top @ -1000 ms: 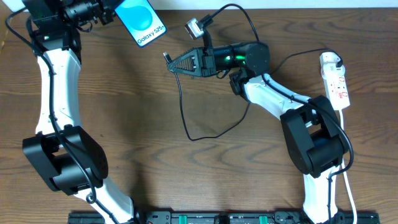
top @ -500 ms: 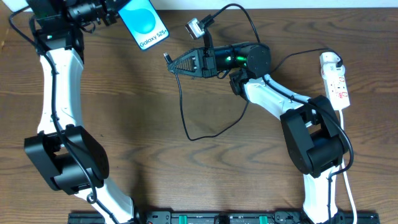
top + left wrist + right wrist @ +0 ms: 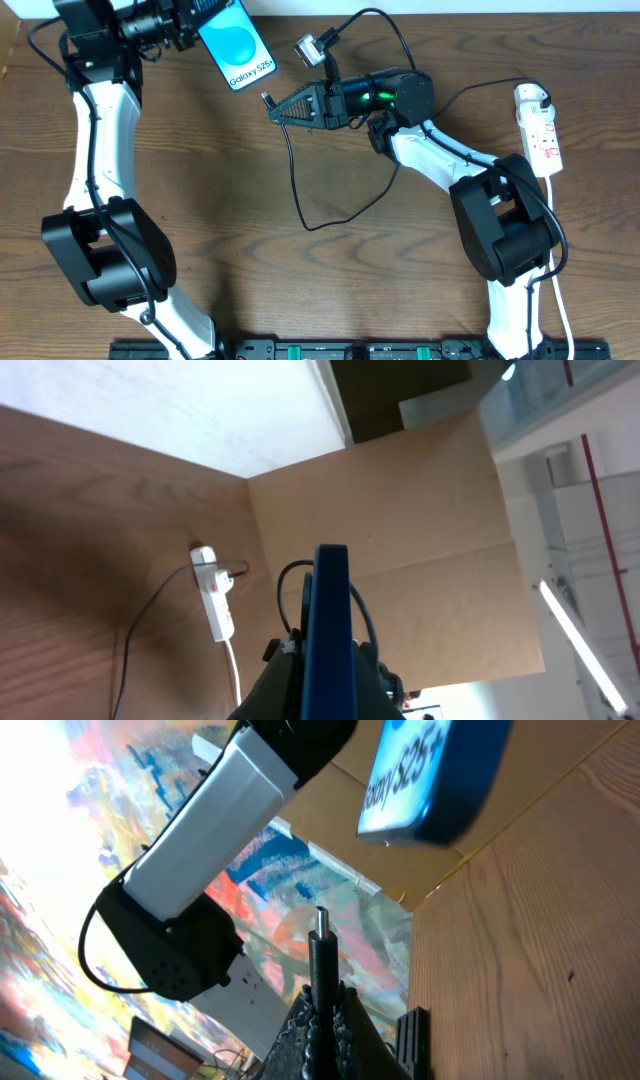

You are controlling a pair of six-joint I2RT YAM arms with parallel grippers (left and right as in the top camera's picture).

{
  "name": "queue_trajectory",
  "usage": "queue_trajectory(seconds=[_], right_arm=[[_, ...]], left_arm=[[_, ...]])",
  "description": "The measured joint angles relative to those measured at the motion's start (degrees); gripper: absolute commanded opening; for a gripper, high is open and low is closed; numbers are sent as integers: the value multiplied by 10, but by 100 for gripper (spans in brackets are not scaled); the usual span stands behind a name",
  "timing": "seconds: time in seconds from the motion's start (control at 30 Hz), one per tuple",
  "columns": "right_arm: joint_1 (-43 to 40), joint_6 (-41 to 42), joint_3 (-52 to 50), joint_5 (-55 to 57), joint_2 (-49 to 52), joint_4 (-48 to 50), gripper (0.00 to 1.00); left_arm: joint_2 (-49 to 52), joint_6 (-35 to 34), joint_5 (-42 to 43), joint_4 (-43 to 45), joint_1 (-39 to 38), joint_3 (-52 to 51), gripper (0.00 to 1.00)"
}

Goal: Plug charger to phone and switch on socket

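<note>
Overhead, my left arm has carried the phone a little right and down since a second ago. My left gripper is clenched on the phone's top end. My right gripper pinches the charger just behind its tip, which is aimed at the phone, near it but apart. The socket lies by the table's right edge.

Left wrist: the phone stands edge-on between my fingers, with the socket beyond it.

Right wrist: the charger tip rises from my closed fingers, and the phone is above it.

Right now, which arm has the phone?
The left arm: its fingers clamp the phone at top left, while the right arm holds only the charger tip.
</note>
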Motion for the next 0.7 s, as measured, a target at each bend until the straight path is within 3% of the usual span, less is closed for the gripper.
queue_trajectory(seconds=[0.7], right_arm=[[9,-25,0,-12,0,-56,2]], left_arm=[[0,17,7,-10,0,-3,8]])
